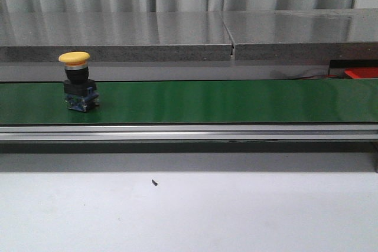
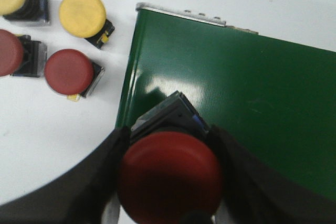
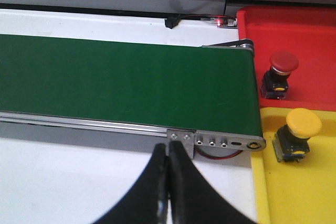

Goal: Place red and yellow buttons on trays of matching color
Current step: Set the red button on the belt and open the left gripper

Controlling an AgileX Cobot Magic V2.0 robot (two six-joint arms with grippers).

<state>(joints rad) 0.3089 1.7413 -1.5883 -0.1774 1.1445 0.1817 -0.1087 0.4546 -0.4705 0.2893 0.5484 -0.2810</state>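
I see a yellow button [image 1: 76, 81] standing upright on the green belt [image 1: 236, 101] near its left end, mushroom cap up, black body on a blue base. My left gripper [image 2: 170, 182] holds a red button [image 2: 170, 179] by its body, cap toward the camera, over the belt's end. Beside that end, on the white desk [image 2: 52, 145], sit two more yellow buttons [image 2: 83, 14] and two red ones [image 2: 69, 72], upright and close together. At the belt's far end, one red button [image 3: 280, 74] stands in the red tray [image 3: 304, 30] and one yellow button [image 3: 297, 134] in the yellow tray [image 3: 294, 192], both upright.
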